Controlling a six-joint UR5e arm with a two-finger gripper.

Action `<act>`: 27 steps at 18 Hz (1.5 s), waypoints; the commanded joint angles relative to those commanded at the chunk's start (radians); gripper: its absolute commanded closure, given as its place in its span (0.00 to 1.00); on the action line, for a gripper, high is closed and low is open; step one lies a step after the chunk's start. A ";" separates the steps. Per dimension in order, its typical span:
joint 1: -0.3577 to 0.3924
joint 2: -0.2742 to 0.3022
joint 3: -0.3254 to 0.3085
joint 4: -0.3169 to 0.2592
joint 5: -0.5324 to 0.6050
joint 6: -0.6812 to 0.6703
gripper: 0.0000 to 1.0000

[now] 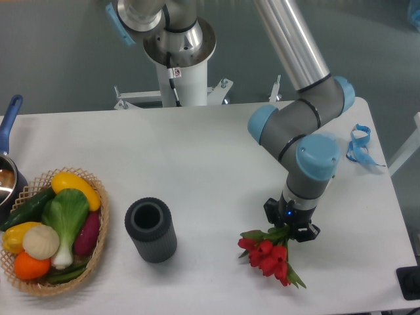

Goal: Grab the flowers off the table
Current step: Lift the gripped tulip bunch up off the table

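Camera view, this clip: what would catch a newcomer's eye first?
The red flowers at the table's front right, with the gripper down on their stem end; its fingers are closed around the stems. Next, the wicker basket of colourful vegetables at the left edge, and the dark grey cylinder standing between the two.

One white rectangular desk (pixel 197 151) carries one bunch of red tulips with green leaves (pixel 268 255), one dark grey ribbed cylindrical cup (pixel 151 230), one curly blue ribbon (pixel 359 146) and one woven wicker basket (pixel 100 231). One steel pot with a blue handle (pixel 8 164) shows at the left edge. The basket holds eight pieces of produce that show: two yellow, one orange, one cream, one purple, two dark green and one green-and-white leafy vegetable (pixel 64 220).
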 joint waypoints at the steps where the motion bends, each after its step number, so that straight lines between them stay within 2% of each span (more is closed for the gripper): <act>1: 0.002 0.051 -0.002 -0.002 -0.048 -0.049 0.75; 2: 0.000 0.097 -0.006 -0.002 -0.091 -0.107 0.75; 5: 0.000 0.177 -0.008 -0.002 -0.228 -0.172 0.75; 9: 0.011 0.253 -0.009 0.000 -0.379 -0.294 0.75; 12: 0.021 0.272 0.000 0.002 -0.476 -0.316 0.75; 18: 0.092 0.281 0.003 0.002 -0.599 -0.318 0.75; 27: 0.123 0.304 -0.008 0.002 -0.613 -0.318 0.75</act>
